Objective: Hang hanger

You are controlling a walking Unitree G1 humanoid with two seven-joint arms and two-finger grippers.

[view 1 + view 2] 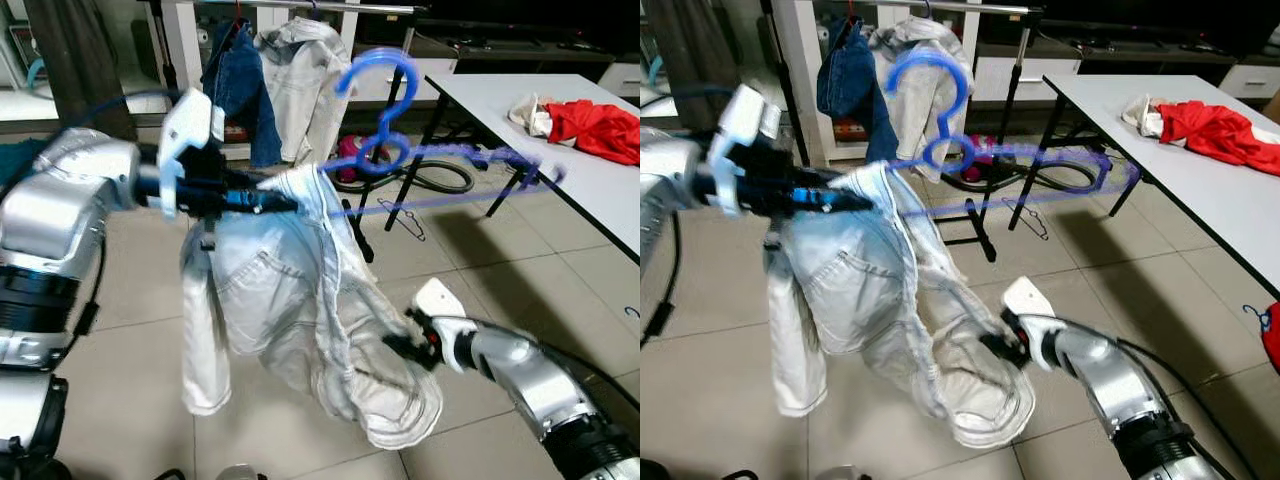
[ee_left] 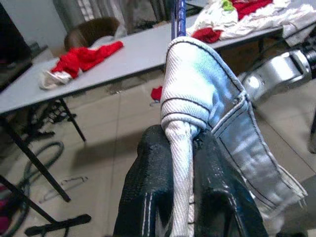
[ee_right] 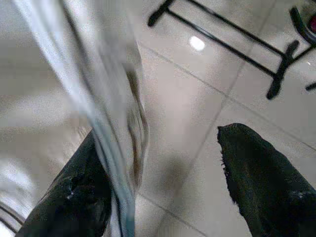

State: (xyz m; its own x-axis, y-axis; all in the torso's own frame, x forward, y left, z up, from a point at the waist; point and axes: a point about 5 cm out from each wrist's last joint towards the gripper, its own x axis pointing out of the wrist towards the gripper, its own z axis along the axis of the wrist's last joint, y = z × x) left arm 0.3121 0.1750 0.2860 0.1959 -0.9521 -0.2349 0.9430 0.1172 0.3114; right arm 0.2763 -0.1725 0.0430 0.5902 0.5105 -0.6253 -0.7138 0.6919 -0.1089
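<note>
Floor: pale beige square tiles (image 1: 150, 290), glossy, darker grout. Right side: long white-topped table on black legs (image 1: 600, 190), red cloth heap (image 1: 597, 130) plus white cloth on it. Behind: black metal clothes rack (image 1: 985, 215), dark blue denim jacket (image 1: 240, 90) and pale jacket (image 1: 305, 80) hanging. Black hose coil (image 1: 440, 180) on floor.

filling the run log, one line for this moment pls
left end effector: shut on white jacket | blue hanger: in jacket, off rack | right end effector: open at hem
</note>
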